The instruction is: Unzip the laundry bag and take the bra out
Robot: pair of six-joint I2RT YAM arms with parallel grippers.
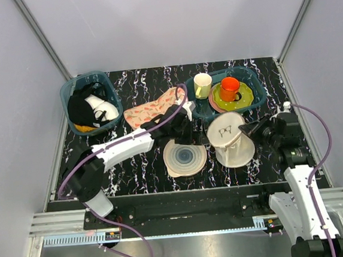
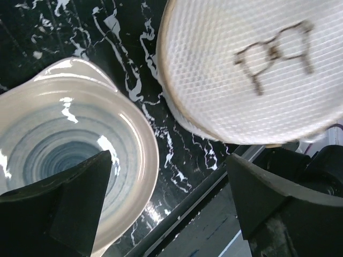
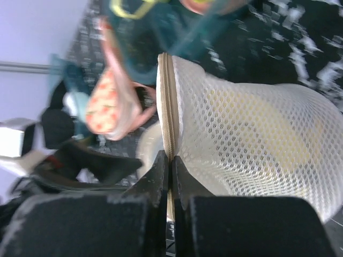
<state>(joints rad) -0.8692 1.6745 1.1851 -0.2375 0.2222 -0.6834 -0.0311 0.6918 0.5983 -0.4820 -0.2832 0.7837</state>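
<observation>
The white mesh laundry bag (image 1: 231,139) stands tilted on the table, its flat face with the black line drawing turned up. My right gripper (image 3: 171,160) is shut on the bag's zipper seam (image 3: 167,96) at its rim. Yellow fabric, the bra (image 3: 268,134), shows faintly through the mesh inside the bag. My left gripper (image 1: 180,123) is open and empty, hovering left of the bag above the pale blue ringed disc (image 1: 185,157). The left wrist view shows the bag's drawn face (image 2: 257,69) and the disc (image 2: 64,155).
A pink carrot-patterned cloth (image 1: 155,109) lies behind the left gripper. A teal bin (image 1: 91,102) with dark and white clothes is at back left. A teal tray (image 1: 253,91) holds a yellow cup, an orange mug and plates at back right.
</observation>
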